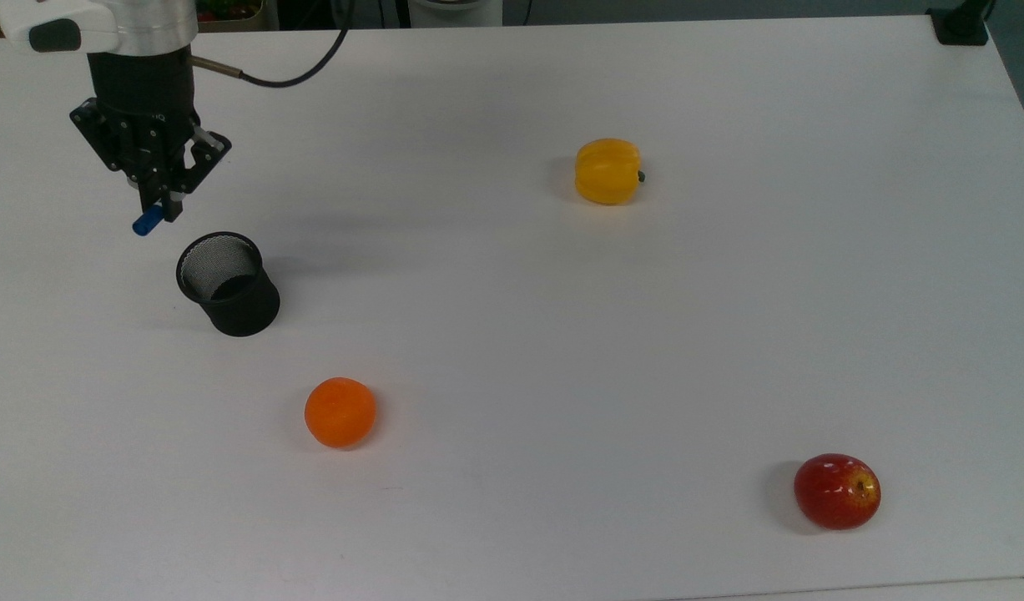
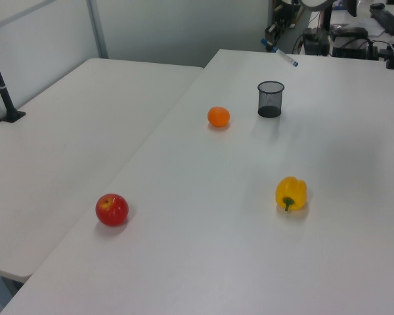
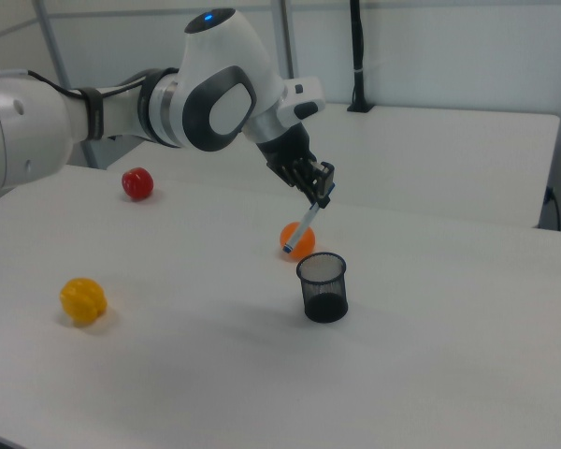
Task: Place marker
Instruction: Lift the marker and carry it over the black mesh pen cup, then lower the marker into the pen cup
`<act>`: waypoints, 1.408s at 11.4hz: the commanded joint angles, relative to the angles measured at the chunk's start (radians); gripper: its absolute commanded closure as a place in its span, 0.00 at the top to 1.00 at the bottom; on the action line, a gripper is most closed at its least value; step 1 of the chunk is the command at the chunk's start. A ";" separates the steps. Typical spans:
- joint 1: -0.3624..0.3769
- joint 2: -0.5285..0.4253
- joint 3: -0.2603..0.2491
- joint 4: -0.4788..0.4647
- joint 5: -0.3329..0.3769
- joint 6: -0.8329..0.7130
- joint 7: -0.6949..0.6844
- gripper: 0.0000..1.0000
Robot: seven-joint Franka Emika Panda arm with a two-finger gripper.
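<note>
My black two-finger gripper (image 1: 163, 199) is clamped on the slim white marker with a blue cap (image 3: 303, 225), holding it tilted in the air above the white table (image 1: 562, 334), just beside and higher than the rim of the black mesh cup (image 1: 226, 284). An orange ball-shaped fruit (image 1: 340, 411) lies near the cup.

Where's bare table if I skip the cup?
Widest: between the yellow pepper, orange and apple. Also the top view's right of the pepper. Tight around the mesh cup, where the gripper holds the marker.
</note>
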 commanded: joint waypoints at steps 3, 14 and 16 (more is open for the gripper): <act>0.007 0.075 -0.007 -0.052 -0.100 0.247 0.137 0.13; 0.008 0.142 -0.006 -0.067 -0.100 0.312 0.160 0.20; 0.010 0.142 -0.006 -0.070 -0.100 0.310 0.165 0.63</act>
